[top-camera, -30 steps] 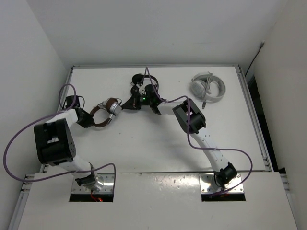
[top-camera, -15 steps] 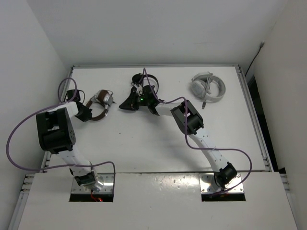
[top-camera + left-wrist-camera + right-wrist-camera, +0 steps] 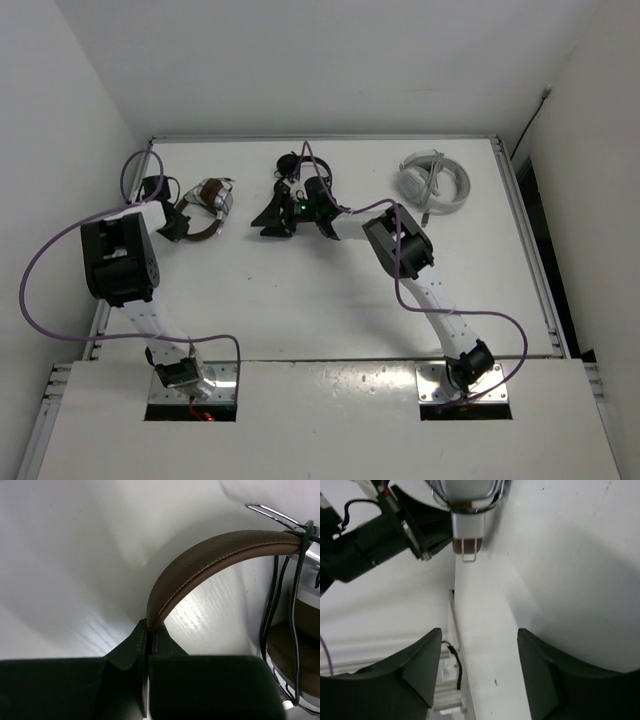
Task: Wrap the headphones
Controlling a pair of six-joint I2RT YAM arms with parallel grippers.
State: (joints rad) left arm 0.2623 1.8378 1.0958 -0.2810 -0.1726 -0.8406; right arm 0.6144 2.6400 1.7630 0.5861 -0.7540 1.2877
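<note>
The headphones (image 3: 207, 203), with a brown headband and silver-and-brown earcups, lie at the back left of the table. My left gripper (image 3: 180, 224) is shut on the brown headband (image 3: 210, 560). The thin black cable (image 3: 296, 605) runs wound across the earcup (image 3: 302, 650) at the right edge of the left wrist view. My right gripper (image 3: 266, 220) hangs to the right of the headphones, apart from them. Its jaws are open and hold nothing (image 3: 480, 652). A silver earcup (image 3: 465, 495) shows far ahead of it.
All-black headphones (image 3: 300, 172) sit at the back centre, just behind my right wrist. White headphones (image 3: 435, 185) lie at the back right. The left wall and the table's left rail (image 3: 140, 175) stand close to my left gripper.
My left gripper has drawn the headphones leftward and towards the back. My right gripper has gone from shut to open, and a gap now separates it from the headphones.
</note>
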